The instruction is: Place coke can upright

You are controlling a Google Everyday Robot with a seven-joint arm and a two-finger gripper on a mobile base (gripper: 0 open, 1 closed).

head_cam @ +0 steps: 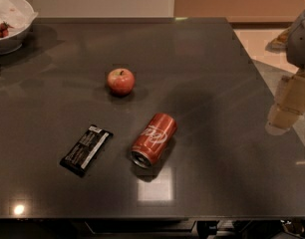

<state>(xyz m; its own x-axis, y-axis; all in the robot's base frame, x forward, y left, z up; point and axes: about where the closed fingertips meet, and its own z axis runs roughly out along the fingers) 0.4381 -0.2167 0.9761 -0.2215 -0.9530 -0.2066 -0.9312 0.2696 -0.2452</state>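
Well left of our gripper [284,108], which is open, the coke can [154,140] lies on its side on the desk [217,173], where we fear a glancing touch could roll it toward the apple [121,80].

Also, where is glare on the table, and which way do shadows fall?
Camera view: a pale square of glare lies on the table in front of the coke can, a small bright spot near the front-left corner; the can and the apple throw short shadows toward the picture's bottom; the gripper hangs at the right edge.
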